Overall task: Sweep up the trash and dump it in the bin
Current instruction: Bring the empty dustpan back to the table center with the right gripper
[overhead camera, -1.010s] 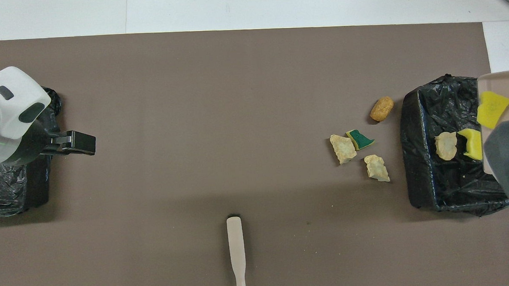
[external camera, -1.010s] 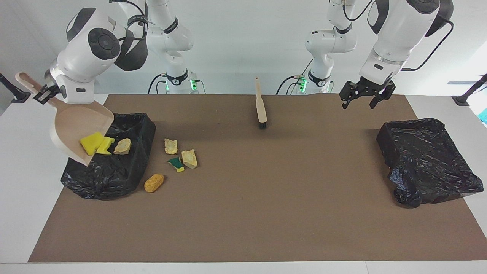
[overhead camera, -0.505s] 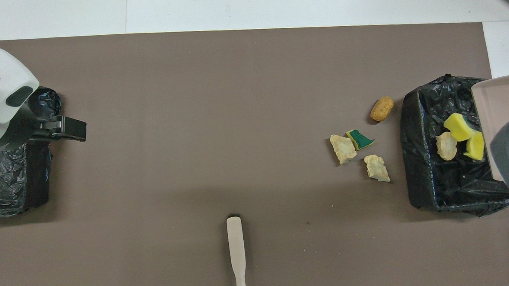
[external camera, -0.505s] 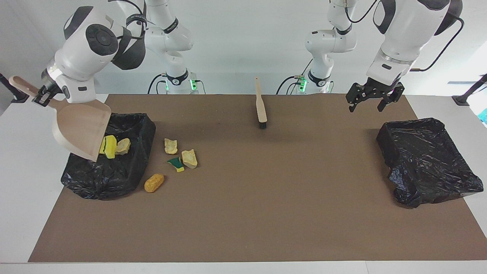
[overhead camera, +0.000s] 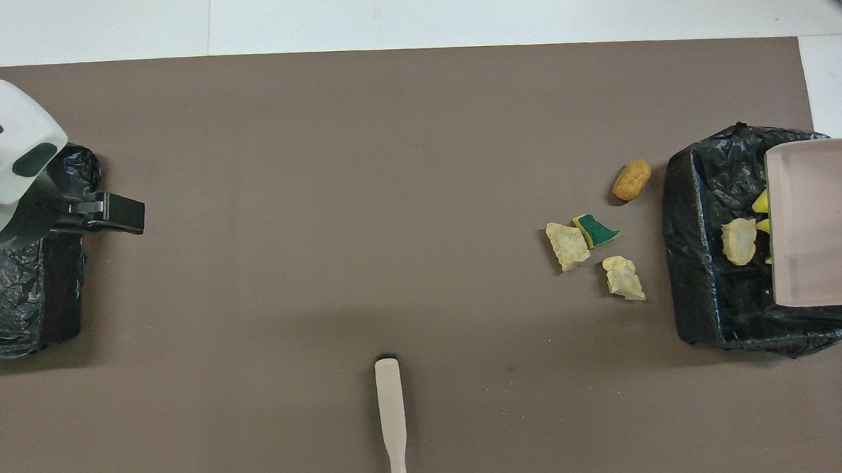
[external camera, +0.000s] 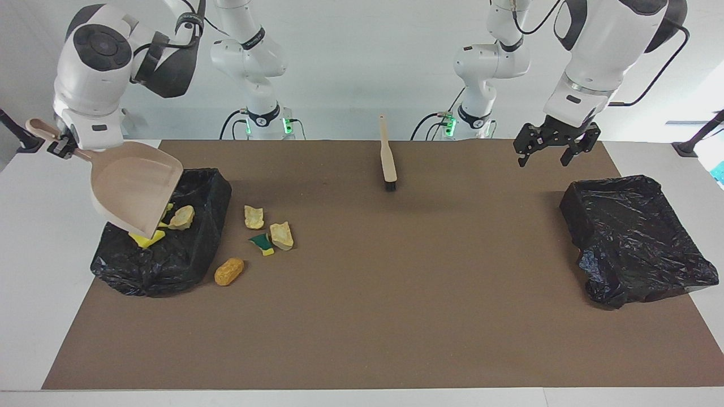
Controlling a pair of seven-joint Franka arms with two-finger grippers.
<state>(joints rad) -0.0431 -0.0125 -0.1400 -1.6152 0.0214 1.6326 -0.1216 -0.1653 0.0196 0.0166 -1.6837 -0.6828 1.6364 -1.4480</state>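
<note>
My right gripper (external camera: 59, 148) is shut on the handle of the beige dustpan (external camera: 136, 186), which hangs tilted and empty over the black-lined bin (external camera: 169, 260) at the right arm's end. In that bin lie a beige chunk (external camera: 182, 217) and yellow sponge bits (external camera: 144, 238), partly hidden under the pan (overhead camera: 818, 223). On the mat beside the bin lie two beige chunks (external camera: 254, 217) (external camera: 281, 235), a green-and-yellow bit (external camera: 261, 243) and an orange-brown lump (external camera: 229, 272). My left gripper (external camera: 557, 148) is open and empty in the air.
A wooden brush (external camera: 388, 158) lies on the mat's middle, close to the robots. A second black-lined bin (external camera: 633, 237) stands at the left arm's end, with the left gripper waiting over the mat near its inner edge.
The yellow sponge bits slid off the dustpan into the bin. The pan then swung flatter and further over the bin. The left gripper shifted slightly toward its end, then held still.
</note>
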